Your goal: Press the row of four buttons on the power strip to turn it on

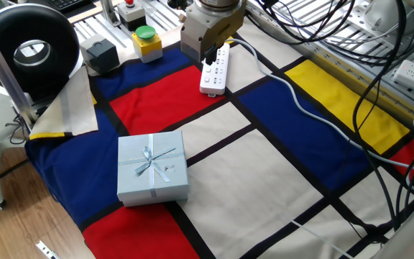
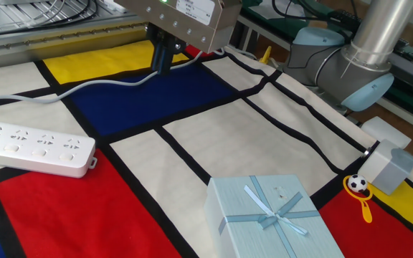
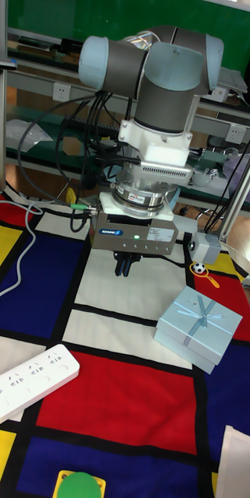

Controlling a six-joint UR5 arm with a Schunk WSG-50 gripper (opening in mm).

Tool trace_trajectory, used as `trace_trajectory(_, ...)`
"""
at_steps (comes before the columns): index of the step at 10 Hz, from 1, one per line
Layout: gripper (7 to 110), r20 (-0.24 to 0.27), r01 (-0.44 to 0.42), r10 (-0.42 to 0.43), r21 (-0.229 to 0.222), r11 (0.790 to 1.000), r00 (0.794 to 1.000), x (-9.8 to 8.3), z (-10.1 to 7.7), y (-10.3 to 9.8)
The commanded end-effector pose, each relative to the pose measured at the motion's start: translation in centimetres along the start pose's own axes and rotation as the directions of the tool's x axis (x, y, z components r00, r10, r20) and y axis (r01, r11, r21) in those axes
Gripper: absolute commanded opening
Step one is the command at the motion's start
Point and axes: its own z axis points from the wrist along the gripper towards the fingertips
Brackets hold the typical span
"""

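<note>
On the worktop: a cloth of red, blue, yellow and cream blocks with black lines covers it
Power strip: the power strip lies flat on the cloth toward one end of the worktop, its white cable running off across a blue block
One fixed view: shows the jaws' housing in front of the strip's far end, hiding part of it; whether anything touches the strip cannot be told from here
The other fixed view: shows the strip bare at the left, its end cut off by the picture's edge, with the gripper well apart from it, above the cable near the yellow block
Tall fixed view: shows the arm from the front, gripper hanging over a cream block, the strip lower left and well apart
Four buttons: too small to make out in any view
Jaws: dark fingers point down and hold nothing; they are nearly closed
Gift box: the pale blue gift box with a ribbon bow sits near the worktop's front edge, well apart from strip and gripper
Yellow box: a yellow box with a green round button stands at the far edge, near the strip
</note>
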Motion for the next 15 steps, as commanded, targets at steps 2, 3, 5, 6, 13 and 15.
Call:
trace_trajectory(2,7,0.025,0.048,-0.047,-0.047,0.998,0.999,-0.6,-0.2,1.1)
trace_trajectory(3,7,0.033,0.081,-0.08,-0.051,0.995,0.996,-0.7,-0.2,1.3)
trace_trajectory(5,7,0.061,0.112,-0.109,-0.047,0.993,0.992,-1.4,-0.2,1.3)
trace_trajectory(6,7,0.072,0.133,-0.129,-0.044,0.99,0.989,-1.6,-0.2,1.2)
trace_trajectory(13,22,0.1,0.229,-0.227,-0.012,0.973,0.969,-2.4,-0.2,0.8)
trace_trajectory(15,22,0.109,0.251,-0.246,-0.036,0.967,0.963,-2.9,-0.4,1.0)
